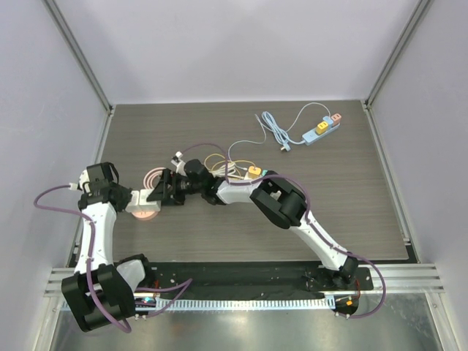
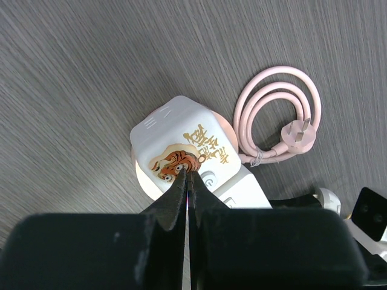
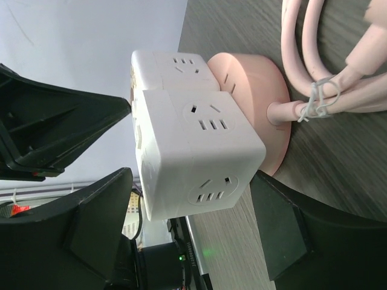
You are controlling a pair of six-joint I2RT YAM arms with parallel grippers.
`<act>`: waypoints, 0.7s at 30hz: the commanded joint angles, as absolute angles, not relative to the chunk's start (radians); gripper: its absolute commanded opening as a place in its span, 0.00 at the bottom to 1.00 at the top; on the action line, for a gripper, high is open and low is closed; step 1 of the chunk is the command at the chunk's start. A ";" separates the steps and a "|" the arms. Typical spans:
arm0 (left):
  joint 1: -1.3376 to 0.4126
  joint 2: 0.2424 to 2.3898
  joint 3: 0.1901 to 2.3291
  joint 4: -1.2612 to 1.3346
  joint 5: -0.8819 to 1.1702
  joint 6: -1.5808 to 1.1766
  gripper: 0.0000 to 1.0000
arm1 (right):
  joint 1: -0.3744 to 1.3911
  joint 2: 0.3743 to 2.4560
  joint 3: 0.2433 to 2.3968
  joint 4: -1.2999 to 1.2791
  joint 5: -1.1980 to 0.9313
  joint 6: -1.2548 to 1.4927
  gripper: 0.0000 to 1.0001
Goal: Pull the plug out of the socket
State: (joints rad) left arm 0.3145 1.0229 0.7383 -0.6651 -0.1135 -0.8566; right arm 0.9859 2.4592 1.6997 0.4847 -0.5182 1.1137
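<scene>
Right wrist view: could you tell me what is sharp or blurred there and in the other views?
Right wrist view: white cube-shaped socket block sharp, the black right gripper close to the lens softer. Left wrist view: tiger print and wood-grain table crisp, the black left gripper blurred. Top external view: even light, faint shadows, metal frame posts splaying outward.

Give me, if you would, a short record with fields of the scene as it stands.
Left claw: shut, tips against the printed face of the white cube adapter
Right claw: open, jaws either side of the adapter
Pink base: under the adapter, joined to it
Pink cord: coiled and tied, beside the base
Blue power strip: far right corner, apart
</scene>
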 commanded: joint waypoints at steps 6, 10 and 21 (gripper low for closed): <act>0.321 1.048 0.773 -0.707 -0.152 -0.850 0.00 | 1.005 2.476 1.747 0.529 -0.529 1.138 0.80; 0.322 1.055 0.770 -0.716 -0.149 -0.859 0.00 | 1.005 2.479 1.755 0.541 -0.534 1.147 0.72; 0.321 1.058 0.746 -0.724 -0.120 -0.859 0.00 | 0.996 2.482 1.738 0.624 -0.546 1.250 0.13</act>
State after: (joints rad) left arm 0.3145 1.0473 0.7551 -0.6727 -0.1265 -0.8581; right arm 0.9962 2.4897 1.7111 0.5159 -0.5301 1.1969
